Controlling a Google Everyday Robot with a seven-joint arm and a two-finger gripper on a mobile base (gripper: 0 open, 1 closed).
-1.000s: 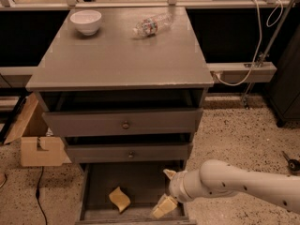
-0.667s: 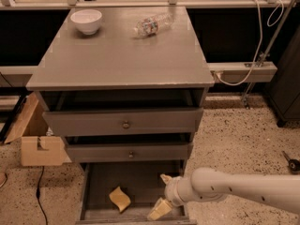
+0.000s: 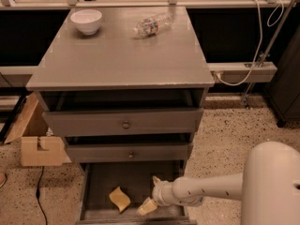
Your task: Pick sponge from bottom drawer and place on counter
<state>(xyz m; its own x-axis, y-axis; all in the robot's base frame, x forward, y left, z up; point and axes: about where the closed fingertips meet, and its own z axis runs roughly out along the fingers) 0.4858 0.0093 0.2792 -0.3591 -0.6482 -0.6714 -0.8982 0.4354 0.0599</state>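
The sponge, a small pale yellow curled foam piece, lies on the dark floor of the pulled-out bottom drawer, left of centre. My gripper reaches in from the right over the drawer's right half, a short way right of the sponge and not touching it. Its cream-tan fingers stand apart and hold nothing. The counter is the flat grey top of the cabinet above.
A white bowl and a lying plastic bottle sit at the back of the counter. Two drawers with round knobs are partly pulled out above the bottom drawer. A cardboard box stands on the floor at left.
My gripper and arm have moved left over the bottom drawer, closer to the sponge. The sponge has not moved.
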